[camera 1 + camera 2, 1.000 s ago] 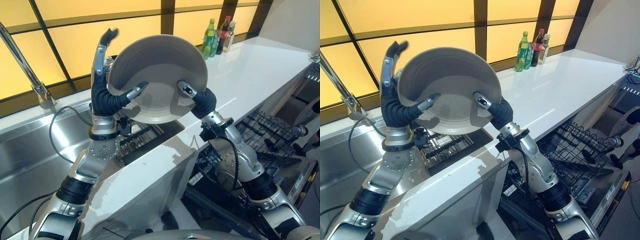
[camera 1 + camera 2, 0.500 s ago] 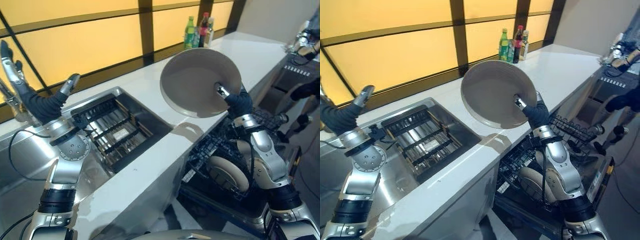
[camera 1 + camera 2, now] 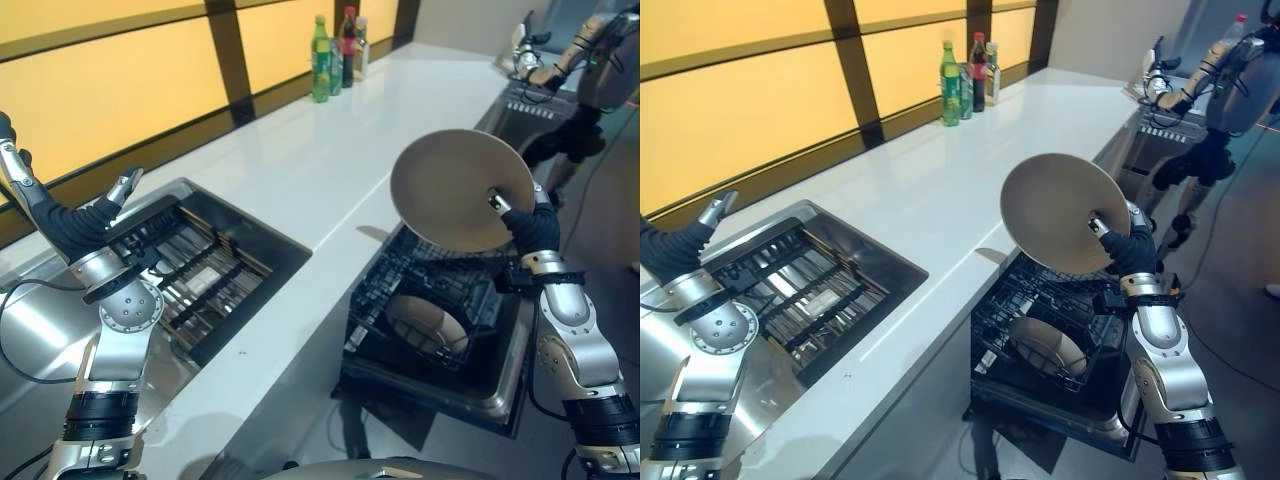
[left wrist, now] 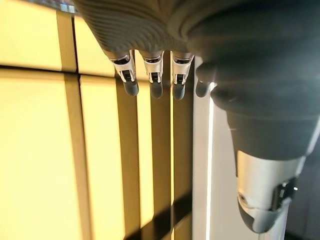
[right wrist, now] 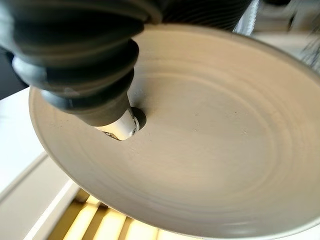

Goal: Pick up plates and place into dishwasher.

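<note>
White counter [image 3: 970, 170] ran past the open dishwasher rack [image 3: 1040, 320], where one plate [image 3: 1045, 345] already stood. My right hand [image 3: 1127, 245] pinched the grey plate [image 3: 1060, 212] with the thumb well inside its rim above that rack — I judged it needed tipping on edge into a free slot. Left hand [image 3: 70, 215] hung open, away over the sink [image 3: 200, 265].
</note>
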You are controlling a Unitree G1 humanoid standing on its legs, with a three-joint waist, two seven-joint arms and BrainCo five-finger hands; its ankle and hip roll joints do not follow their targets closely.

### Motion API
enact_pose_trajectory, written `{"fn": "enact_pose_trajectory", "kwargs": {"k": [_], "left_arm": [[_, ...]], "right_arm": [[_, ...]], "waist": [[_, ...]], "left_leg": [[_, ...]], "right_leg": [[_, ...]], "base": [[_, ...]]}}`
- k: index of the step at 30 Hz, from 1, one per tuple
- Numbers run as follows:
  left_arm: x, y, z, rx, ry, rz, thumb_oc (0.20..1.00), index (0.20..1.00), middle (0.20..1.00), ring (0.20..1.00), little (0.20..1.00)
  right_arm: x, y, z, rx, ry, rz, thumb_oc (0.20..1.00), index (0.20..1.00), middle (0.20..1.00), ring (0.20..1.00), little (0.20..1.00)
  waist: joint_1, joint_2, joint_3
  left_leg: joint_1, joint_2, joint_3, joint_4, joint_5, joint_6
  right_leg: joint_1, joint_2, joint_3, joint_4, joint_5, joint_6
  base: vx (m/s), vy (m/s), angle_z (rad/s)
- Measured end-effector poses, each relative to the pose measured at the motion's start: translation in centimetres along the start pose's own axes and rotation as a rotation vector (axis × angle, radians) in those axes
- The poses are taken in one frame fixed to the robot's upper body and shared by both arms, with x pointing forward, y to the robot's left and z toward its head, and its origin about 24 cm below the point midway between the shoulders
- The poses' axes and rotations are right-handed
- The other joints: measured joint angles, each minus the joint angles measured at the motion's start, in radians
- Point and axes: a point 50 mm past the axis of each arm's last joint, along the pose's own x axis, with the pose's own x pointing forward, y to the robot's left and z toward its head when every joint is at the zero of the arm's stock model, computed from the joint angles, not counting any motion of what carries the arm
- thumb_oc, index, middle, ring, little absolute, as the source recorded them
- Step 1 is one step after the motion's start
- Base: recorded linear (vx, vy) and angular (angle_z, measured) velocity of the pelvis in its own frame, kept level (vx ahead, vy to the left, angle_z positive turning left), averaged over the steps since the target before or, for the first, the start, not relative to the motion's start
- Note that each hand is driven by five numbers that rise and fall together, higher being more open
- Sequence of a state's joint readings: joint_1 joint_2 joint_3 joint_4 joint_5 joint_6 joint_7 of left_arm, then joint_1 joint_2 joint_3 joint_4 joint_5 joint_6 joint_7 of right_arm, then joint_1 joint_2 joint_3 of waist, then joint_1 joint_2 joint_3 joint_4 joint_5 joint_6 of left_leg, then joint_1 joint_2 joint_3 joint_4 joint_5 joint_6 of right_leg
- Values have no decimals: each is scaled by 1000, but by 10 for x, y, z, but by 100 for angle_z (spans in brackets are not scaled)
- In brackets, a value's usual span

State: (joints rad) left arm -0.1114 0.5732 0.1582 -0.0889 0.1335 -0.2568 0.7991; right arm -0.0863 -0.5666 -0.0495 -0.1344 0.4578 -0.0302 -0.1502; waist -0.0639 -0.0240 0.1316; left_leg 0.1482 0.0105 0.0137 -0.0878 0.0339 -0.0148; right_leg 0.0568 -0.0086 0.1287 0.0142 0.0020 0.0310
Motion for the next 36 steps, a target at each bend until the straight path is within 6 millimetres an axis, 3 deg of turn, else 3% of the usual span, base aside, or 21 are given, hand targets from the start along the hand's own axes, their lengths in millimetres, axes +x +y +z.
{"fn": "enact_pose_trajectory", "kwargs": {"k": [4, 11, 17, 28, 36], "left_arm": [[1, 6, -7, 18, 44, -11, 1000, 1000, 1000, 1000, 1000], [4, 9, -19, 97, 76, -52, 1000, 1000, 1000, 1000, 1000], [7, 13, -23, 129, 87, -56, 1000, 1000, 1000, 1000, 1000], [22, 9, -14, 117, 29, -41, 1000, 1000, 1000, 1000, 1000], [31, -7, -9, 85, 8, -22, 1000, 1000, 1000, 1000, 1000]], "right_arm": [[-8, -15, -18, -41, 88, -57, 200, 200, 200, 200, 200], [-13, -27, -43, -72, 207, -113, 200, 200, 200, 200, 200], [-12, -34, -50, -83, 236, -172, 200, 200, 200, 200, 200], [23, -29, -26, -80, 125, -239, 200, 200, 200, 200, 200], [53, -34, 14, -311, -39, -285, 200, 200, 200, 200, 200]], "waist": [[-1, -6, 17], [-2, 24, 83], [-1, 47, 134], [25, 48, 222], [25, 65, 255]], "left_leg": [[3, 3, 12, 0, -4, -5], [11, 35, -18, 1, -18, -30], [-61, 55, -27, 2, -8, -54], [-161, 61, -52, 18, 3, -65], [-205, 58, -67, 31, 4, -67]], "right_leg": [[-16, -11, -31, 4, 8, 6], [-17, -27, -63, -12, 35, 23], [-41, -7, -73, -103, 99, -13], [-124, 0, -89, -104, 112, -23], [-156, -3, -102, -104, 115, -26]], "base": [[100, -157, -26], [14, -294, -19], [-156, -208, 1], [-11, -93, 5], [-32, -16, 5]]}}
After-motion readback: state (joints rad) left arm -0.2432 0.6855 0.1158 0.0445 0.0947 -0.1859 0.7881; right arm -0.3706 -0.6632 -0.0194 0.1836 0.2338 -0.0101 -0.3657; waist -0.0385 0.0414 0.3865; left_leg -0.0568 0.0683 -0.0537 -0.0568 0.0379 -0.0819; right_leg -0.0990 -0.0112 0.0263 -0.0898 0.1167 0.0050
